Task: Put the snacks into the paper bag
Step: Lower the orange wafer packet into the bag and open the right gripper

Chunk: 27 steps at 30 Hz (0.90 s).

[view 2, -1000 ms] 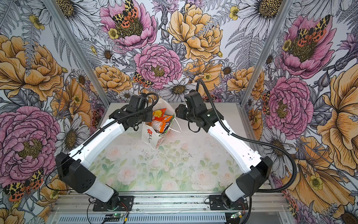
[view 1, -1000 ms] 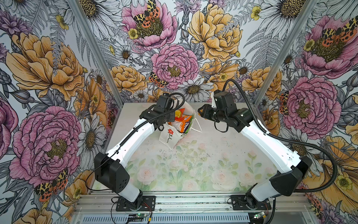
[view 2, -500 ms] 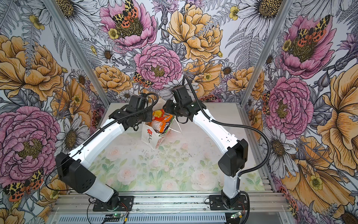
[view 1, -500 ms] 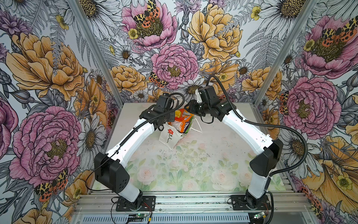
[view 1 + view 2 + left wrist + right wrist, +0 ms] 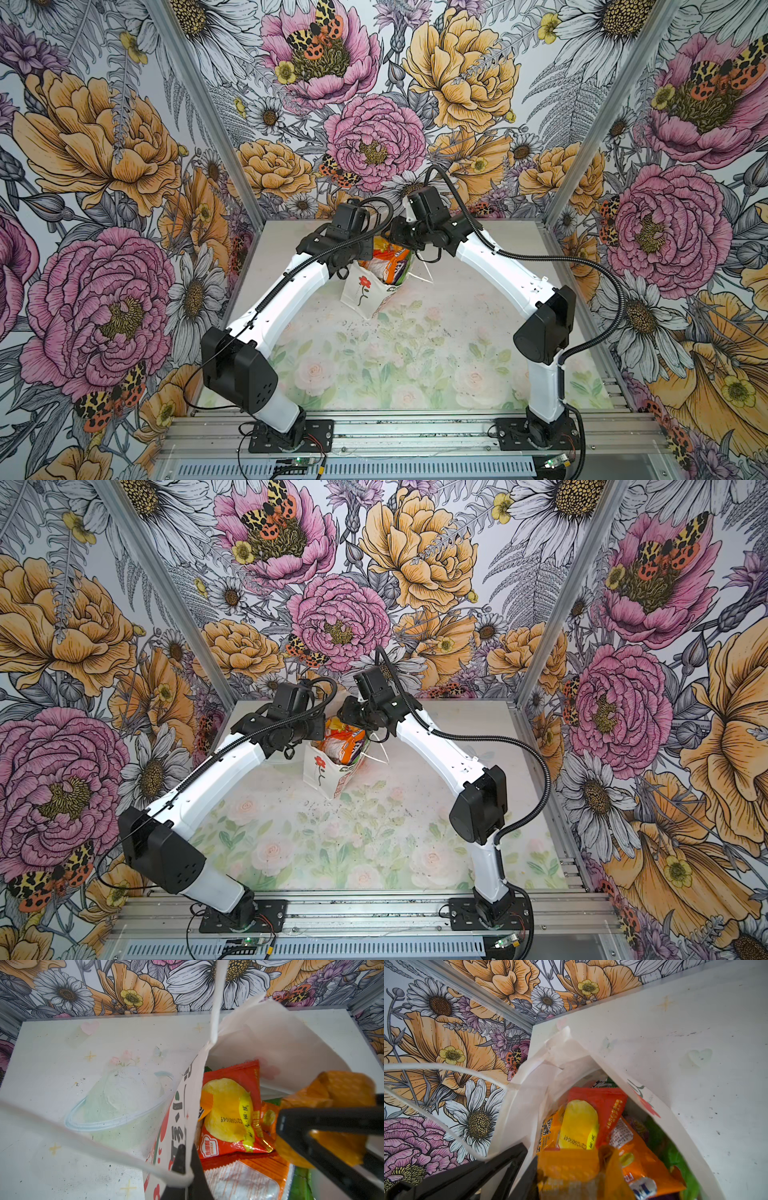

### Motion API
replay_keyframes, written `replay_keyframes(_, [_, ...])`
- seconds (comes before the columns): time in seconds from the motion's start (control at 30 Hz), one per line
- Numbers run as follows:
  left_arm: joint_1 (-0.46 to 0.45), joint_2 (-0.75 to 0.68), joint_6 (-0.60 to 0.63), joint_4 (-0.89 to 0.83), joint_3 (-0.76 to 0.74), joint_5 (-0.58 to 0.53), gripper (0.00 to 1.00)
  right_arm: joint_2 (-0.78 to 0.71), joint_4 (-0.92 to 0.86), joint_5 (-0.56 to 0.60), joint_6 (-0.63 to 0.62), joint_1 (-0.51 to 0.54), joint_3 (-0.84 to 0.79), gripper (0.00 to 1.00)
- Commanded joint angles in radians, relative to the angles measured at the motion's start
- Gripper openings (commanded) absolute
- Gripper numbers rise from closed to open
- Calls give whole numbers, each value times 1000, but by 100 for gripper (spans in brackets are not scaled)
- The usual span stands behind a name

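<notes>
Near the table's [image 5: 415,353] far edge, the paper bag [image 5: 360,291] stands stuffed with snacks [image 5: 386,264], the left gripper [image 5: 187,1159] pinching its rim, the right gripper [image 5: 301,1134] clamping an orange wrapper [image 5: 349,1088] above a red chip packet [image 5: 228,1105], lettering illegible.

The mouth of the paper bag [image 5: 360,291] is crowded. The snacks [image 5: 228,1113] pile up close to the rim, and a little room shows only against one inner wall. The left gripper [image 5: 187,1157] pinches the rim, and the right gripper [image 5: 295,1124], clamped on an orange wrapper [image 5: 345,1088], hangs over the opening. Cord handles [image 5: 216,1001] arch out from the rim. The left arm [image 5: 291,286] and right arm [image 5: 498,266] meet above the bag, closing both sides. The table [image 5: 374,365] in front lies open.
</notes>
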Motion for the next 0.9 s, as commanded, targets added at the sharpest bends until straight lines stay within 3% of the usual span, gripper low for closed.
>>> replay_keyframes(0.0, [5,-9,1,38,28,39,0,34,6,-7,5,13,50,29])
replay_keyframes(0.13, [5,-7,-2,39,28,40,0,72,3,0,6,14,64,32])
replay_keyframes(0.3, [5,-1,-1,39,28,39,0,97,-48,10,1,16,106,55])
replay_keyframes(0.53, [5,1,1,39,28,31,0,62,-89,58,-19,23,128,77])
replay_keyframes(0.87, [15,-11,-4,39,28,36,0,-62,-107,139,-21,44,125,80])
